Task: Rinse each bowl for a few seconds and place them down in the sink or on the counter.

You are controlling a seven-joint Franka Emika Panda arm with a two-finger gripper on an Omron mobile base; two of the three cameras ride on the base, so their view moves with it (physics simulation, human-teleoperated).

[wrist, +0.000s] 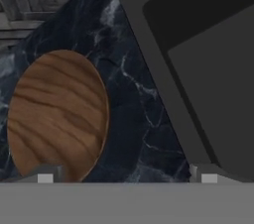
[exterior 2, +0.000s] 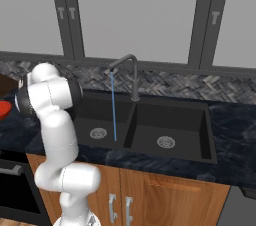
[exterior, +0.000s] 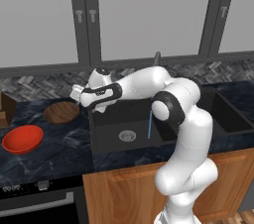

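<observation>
the gripper hangs with jaws spread, holding nothing — just above the counter between the wooden bowl and the sink's left edge. the red bowl sits nearer the counter's front edge.

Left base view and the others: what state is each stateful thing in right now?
faucet: running, stream falling into the left basin
gripper: open, empty, near the wooden bowl
wooden bowl: upright on the counter
red bowl: upright on the counter
sink: no bowl inside

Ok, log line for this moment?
gripper: open, empty, near wooden bowl | red bowl: on counter | tap: running into sink
</observation>
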